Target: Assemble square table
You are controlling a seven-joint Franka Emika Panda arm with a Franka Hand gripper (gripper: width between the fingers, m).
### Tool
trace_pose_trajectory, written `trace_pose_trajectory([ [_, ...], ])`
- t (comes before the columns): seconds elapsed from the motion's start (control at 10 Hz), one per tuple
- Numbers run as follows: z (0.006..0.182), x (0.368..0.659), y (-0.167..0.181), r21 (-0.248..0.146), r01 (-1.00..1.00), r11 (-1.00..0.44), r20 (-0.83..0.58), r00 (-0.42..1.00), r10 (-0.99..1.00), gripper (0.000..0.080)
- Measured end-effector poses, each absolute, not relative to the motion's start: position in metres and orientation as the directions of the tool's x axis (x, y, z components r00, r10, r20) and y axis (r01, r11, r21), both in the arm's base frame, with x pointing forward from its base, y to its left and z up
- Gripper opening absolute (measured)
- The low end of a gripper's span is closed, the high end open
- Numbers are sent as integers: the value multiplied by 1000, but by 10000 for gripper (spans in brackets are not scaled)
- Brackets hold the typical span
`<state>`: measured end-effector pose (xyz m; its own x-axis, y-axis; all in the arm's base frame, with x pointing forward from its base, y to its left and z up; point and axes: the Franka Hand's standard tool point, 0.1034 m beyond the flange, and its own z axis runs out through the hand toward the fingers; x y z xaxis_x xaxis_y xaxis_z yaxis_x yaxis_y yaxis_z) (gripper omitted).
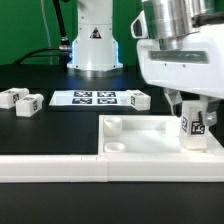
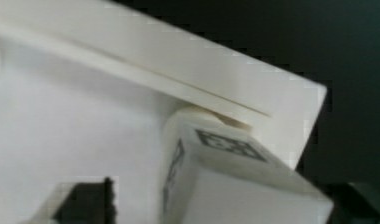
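Note:
The white square table top lies flat at the front, its raised rim and a round corner socket showing on the exterior view's left. A chunky white tagged leg stands upright on the top's corner at the exterior view's right. My gripper hangs tilted over that leg with a finger on each side. In the wrist view the leg sits between the dark fingers, and a gap shows between this finger and the leg, so the gripper is open. The leg's foot is hidden.
Two loose legs lie at the exterior view's left, and another leg lies beside the marker board. A long white fence bar runs along the front. The robot base stands behind.

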<state>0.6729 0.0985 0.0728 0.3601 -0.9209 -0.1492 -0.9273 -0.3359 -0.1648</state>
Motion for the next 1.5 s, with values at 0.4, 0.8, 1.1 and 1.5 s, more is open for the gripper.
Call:
trace_pose_trajectory([
  [0.4, 74, 672, 106, -185, -676, -714, -50, 732, -680, 647],
  [0.8, 72, 673, 101, -111, -144, -983, 59, 987, -151, 649],
  [1.1, 71, 674, 98, -110, -115, -987, 62, 991, -123, 649],
  [1.5, 70, 674, 98, -123, -299, -946, 39, 951, -306, 287],
])
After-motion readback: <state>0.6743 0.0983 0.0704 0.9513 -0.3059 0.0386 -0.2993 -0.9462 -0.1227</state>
